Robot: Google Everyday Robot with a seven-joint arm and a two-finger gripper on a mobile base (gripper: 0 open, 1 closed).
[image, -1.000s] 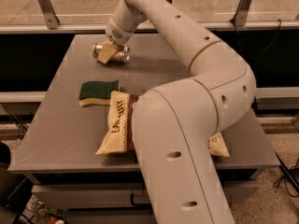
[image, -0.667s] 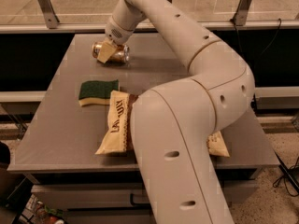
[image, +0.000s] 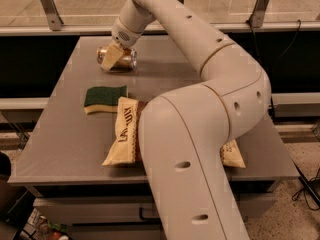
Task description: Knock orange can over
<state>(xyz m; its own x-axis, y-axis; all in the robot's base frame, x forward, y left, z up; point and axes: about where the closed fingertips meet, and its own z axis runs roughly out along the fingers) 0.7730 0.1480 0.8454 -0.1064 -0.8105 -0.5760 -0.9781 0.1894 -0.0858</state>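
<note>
**Orange can lying on its side, gripper against it**

Over the last second the gripper has been opening. The orange can (image: 127, 59) is lying on its side at the far left of the table (image: 60, 134), just where it was lying a second ago. You are probably looking at a finished knock. The gripper (image: 112, 57) is hanging just in front of the can, overlapping its left half and seemingly touching it. You cannot tell whether it is wide or narrow.
</note>
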